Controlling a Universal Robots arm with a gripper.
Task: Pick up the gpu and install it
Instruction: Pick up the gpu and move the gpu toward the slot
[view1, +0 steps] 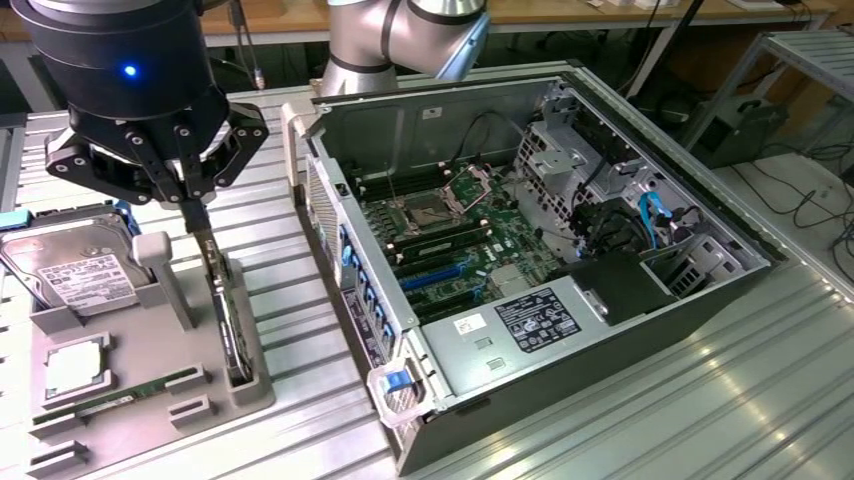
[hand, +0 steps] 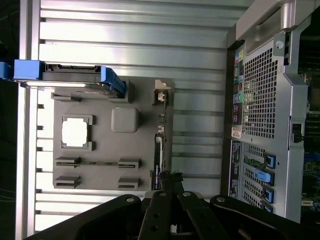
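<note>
The gpu (view1: 227, 310) stands on edge in a slot along the grey holder tray (view1: 147, 395), at the side nearest the open computer case (view1: 534, 240). It is a thin dark card with a green board. My gripper (view1: 200, 228) hangs over the card. Its two thin fingers are pressed together above the card's top edge, and the card still sits in its slot. In the wrist view the gpu (hand: 158, 150) runs as a narrow strip, and my gripper (hand: 170, 176) appears at its near end.
The tray also holds a hard drive (view1: 74, 270), a processor (view1: 74, 365) and a RAM stick (view1: 127, 392). The case lies open with its motherboard (view1: 447, 235) and blue slot latches (view1: 367, 300) showing. Ribbed metal tabletop (view1: 694, 400) lies all around.
</note>
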